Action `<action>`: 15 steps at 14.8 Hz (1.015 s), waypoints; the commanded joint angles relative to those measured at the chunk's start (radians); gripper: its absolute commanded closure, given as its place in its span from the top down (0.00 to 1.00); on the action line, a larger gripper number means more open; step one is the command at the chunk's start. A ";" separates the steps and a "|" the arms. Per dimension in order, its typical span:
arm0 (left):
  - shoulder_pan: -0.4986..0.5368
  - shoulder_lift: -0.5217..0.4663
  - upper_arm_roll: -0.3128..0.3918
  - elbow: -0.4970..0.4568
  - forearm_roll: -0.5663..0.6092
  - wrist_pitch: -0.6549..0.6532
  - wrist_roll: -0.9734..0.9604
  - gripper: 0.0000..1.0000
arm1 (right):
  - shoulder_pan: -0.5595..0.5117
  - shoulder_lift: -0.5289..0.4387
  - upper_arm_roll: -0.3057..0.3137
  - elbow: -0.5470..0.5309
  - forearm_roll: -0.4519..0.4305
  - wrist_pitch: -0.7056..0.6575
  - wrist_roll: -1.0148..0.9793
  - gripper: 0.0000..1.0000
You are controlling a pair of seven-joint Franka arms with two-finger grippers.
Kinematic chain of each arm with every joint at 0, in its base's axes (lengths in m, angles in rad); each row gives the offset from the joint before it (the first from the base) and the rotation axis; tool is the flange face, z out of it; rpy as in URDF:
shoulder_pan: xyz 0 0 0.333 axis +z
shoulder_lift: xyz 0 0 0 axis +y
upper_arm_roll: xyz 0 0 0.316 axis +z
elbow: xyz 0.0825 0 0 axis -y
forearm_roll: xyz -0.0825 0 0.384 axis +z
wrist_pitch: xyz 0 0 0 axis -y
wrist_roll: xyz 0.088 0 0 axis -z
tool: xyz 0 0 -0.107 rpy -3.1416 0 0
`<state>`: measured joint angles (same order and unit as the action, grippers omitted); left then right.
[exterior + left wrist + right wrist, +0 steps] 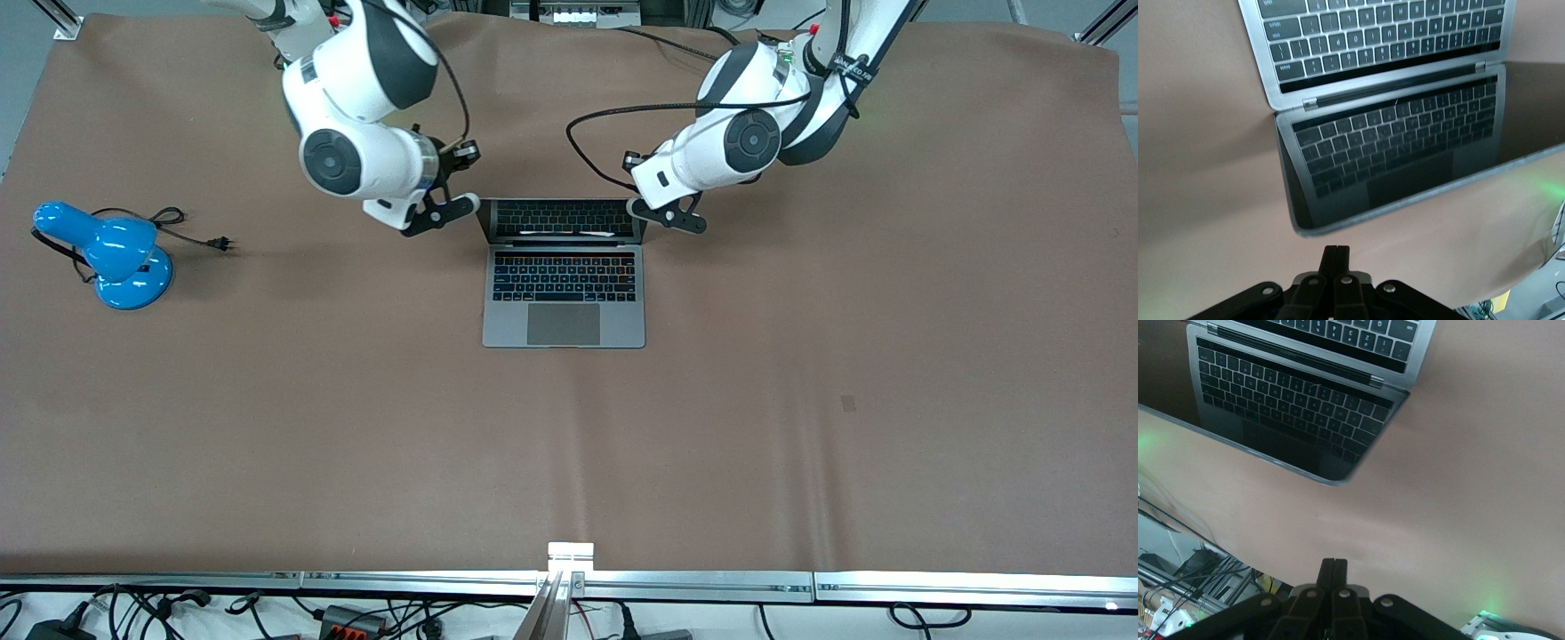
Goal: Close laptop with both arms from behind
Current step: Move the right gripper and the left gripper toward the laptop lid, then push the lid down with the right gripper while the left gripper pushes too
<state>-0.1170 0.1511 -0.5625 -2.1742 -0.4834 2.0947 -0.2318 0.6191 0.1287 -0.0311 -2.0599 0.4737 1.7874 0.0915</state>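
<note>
The space-grey laptop (564, 293) lies open in the middle of the table, its dark screen tilted back toward the arms' bases and mirroring the black keys. My right gripper (455, 210) is shut and empty, beside the screen's upper corner toward the right arm's end. My left gripper (656, 212) is shut and empty, beside the other upper corner. In the left wrist view the shut gripper (1336, 251) is just off the lid's top edge of the laptop (1405, 153), not touching. In the right wrist view the gripper (1333, 563) is farther off the laptop (1291, 420).
A blue desk lamp (116, 258) with a black cord and plug (218, 242) stands toward the right arm's end of the table. The brown table cover (569, 444) spreads wide around the laptop. A metal rail (569, 582) runs along the edge nearest the front camera.
</note>
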 commanded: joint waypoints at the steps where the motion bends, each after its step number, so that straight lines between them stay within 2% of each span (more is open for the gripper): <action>1: 0.005 0.028 0.000 0.008 -0.021 0.054 -0.001 0.00 | 0.057 0.017 -0.015 -0.012 0.022 0.091 0.036 0.00; 5: 0.007 0.060 0.006 0.033 -0.018 0.062 -0.004 0.00 | 0.054 0.048 -0.016 0.003 0.022 0.220 0.036 0.00; 9: 0.013 0.129 0.010 0.088 -0.007 0.096 -0.034 0.00 | 0.039 0.068 -0.020 0.026 0.019 0.276 0.036 0.00; 15: 0.013 0.280 0.059 0.227 0.097 0.097 -0.078 0.00 | 0.028 0.196 -0.029 0.145 -0.033 0.311 0.033 0.00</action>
<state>-0.1023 0.3416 -0.5168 -2.0311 -0.4378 2.1955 -0.2700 0.6564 0.2543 -0.0604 -1.9883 0.4602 2.0983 0.1192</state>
